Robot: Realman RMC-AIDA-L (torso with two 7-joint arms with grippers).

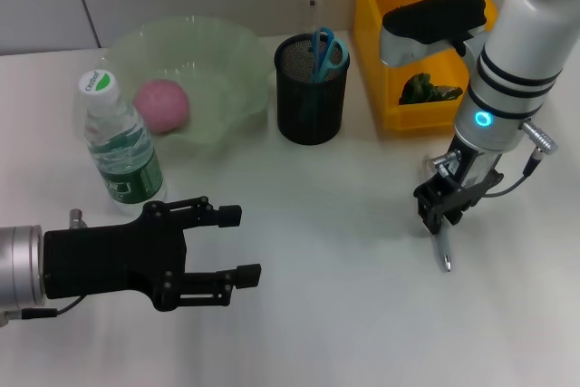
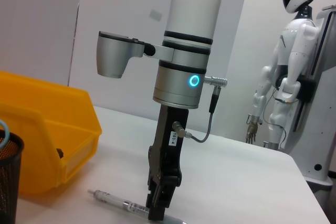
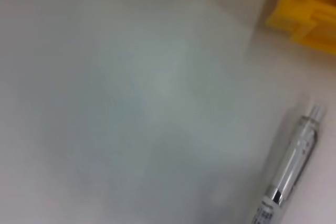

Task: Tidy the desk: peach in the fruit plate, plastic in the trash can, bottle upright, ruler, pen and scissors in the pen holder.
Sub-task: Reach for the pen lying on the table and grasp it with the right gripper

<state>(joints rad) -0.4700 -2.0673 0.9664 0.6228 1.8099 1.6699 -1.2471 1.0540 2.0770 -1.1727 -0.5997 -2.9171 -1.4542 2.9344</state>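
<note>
A silver pen [image 1: 444, 253] lies flat on the white desk at the right, and my right gripper [image 1: 440, 220] stands straight down over its middle. The left wrist view shows that gripper [image 2: 158, 211] reaching down to the pen [image 2: 118, 201]. The pen [image 3: 290, 174] also fills a corner of the right wrist view. My left gripper [image 1: 237, 244] hovers open and empty at the front left. The bottle [image 1: 120, 142] stands upright beside it. A pink peach [image 1: 162, 104] rests in the green fruit plate [image 1: 227, 52]. Blue scissors [image 1: 326, 50] and a clear ruler [image 1: 313, 14] stand in the black pen holder [image 1: 311, 101]. Green plastic [image 1: 426, 90] lies in the yellow trash can [image 1: 385, 33].
The fruit plate, pen holder and trash can line the back of the desk. The bottle stands just behind my left gripper. A white humanoid robot [image 2: 286, 61] stands off the desk in the background.
</note>
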